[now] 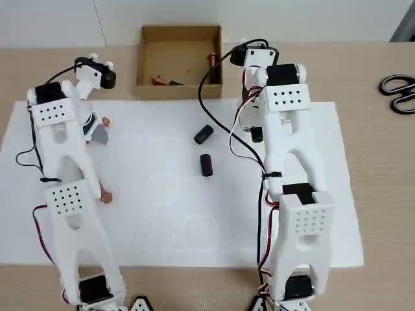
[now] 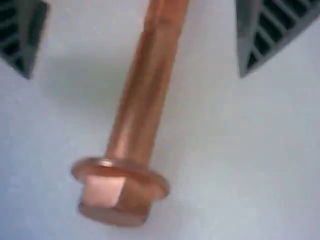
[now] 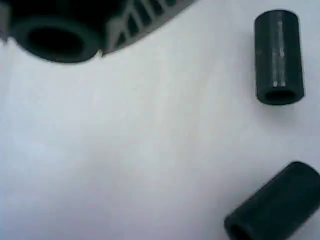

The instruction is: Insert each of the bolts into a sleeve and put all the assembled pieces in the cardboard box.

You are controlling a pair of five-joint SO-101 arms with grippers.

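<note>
A copper bolt (image 2: 135,125) lies on the white mat between the spread fingers of my left gripper (image 2: 134,75), hex head toward the camera; the fingers do not touch it. From above, this left gripper (image 1: 98,129) hangs low at the mat's far left with the bolt (image 1: 106,121) beside it. A second bolt (image 1: 104,196) rests by the left arm. My right gripper (image 1: 255,134) is shut on a black sleeve (image 3: 55,40). Two loose sleeves (image 1: 203,134) (image 1: 206,164) lie mid-mat, also seen as sleeves (image 3: 278,57) (image 3: 275,207). The cardboard box (image 1: 148,91) stands at the back.
Inside the box lie one assembled piece (image 1: 162,81) and one more (image 1: 212,58) by its right wall. Scissors (image 1: 399,91) rest on the bare table at the far right. The near half of the mat (image 1: 181,227) holds nothing between the two arms.
</note>
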